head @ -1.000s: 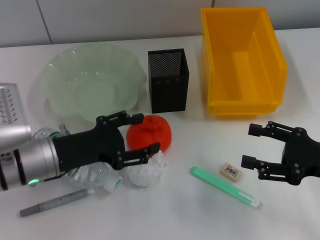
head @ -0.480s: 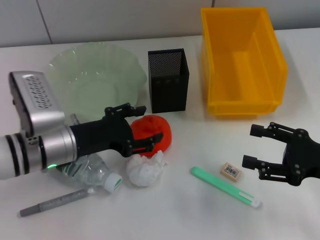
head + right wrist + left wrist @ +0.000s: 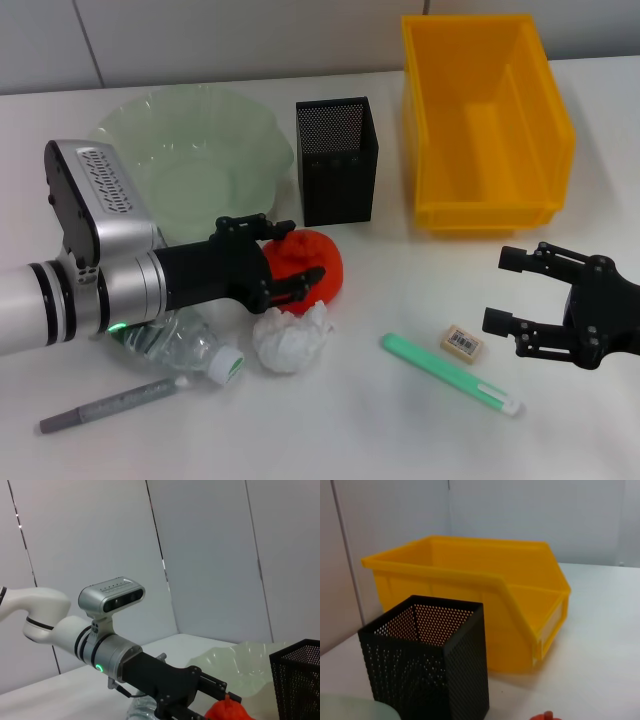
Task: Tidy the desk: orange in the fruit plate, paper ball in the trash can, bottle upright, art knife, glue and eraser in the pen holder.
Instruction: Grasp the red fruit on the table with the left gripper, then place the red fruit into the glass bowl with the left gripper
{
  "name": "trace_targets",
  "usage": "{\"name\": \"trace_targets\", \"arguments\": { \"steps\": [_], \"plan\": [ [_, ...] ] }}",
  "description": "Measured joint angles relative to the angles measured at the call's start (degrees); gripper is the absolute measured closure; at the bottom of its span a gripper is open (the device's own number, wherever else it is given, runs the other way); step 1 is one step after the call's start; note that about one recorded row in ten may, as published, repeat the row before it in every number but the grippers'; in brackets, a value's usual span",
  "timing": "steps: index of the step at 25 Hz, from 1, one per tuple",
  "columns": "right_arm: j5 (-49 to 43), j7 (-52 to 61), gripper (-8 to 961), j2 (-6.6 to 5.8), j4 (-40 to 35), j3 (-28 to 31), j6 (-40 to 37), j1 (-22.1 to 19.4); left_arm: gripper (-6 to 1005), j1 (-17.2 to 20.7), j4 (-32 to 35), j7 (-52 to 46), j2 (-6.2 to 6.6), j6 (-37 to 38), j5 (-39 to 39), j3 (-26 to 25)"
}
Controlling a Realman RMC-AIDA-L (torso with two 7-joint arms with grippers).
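The orange [image 3: 312, 262] lies in front of the black mesh pen holder [image 3: 337, 160]. My left gripper [image 3: 298, 253] is open, one finger on either side of the orange's left part; contact is not clear. A white paper ball [image 3: 290, 338] sits just before the orange. The clear bottle [image 3: 185, 345] lies on its side under my left arm. A slim grey art knife [image 3: 110, 405] lies at the front left, a green glue pen [image 3: 450, 373] and the eraser [image 3: 462, 341] at the front right. My right gripper [image 3: 497, 290] hovers open beside the eraser. The orange [image 3: 227, 711] also shows in the right wrist view.
The pale green fruit plate [image 3: 185, 160] stands behind my left arm. The yellow trash can [image 3: 485, 120] is at the back right, next to the pen holder. The left wrist view shows the pen holder [image 3: 427, 665] and the trash can [image 3: 470, 595].
My left arm has swung down and right, uncovering the bottle, and its gripper has moved from above the paper ball onto the orange. The right arm has not moved.
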Motion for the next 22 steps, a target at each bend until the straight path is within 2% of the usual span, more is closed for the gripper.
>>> {"name": "trace_targets", "arguments": {
  "steps": [16, 18, 19, 22],
  "plan": [
    [0.0, 0.0, 123, -0.08, -0.01, 0.0, 0.44, -0.46, 681, 0.33, 1.14, -1.46, 0.01, 0.66, -0.42, 0.13],
    [0.0, 0.0, 123, -0.08, -0.01, 0.0, 0.42, -0.54, 736, 0.75, 2.02, -1.6, 0.16, 3.55, -0.42, -0.12],
    [-0.01, 0.0, 123, -0.08, -0.01, 0.02, 0.28, -0.65, 763, 1.72, 4.05, -1.66, 0.46, 7.72, -0.41, -1.31],
    [0.0, 0.0, 123, -0.08, -0.01, 0.08, 0.12, -0.77, 797, 3.24, 6.66, -1.66, 0.64, 10.46, -0.39, -3.24]
  ]
}}
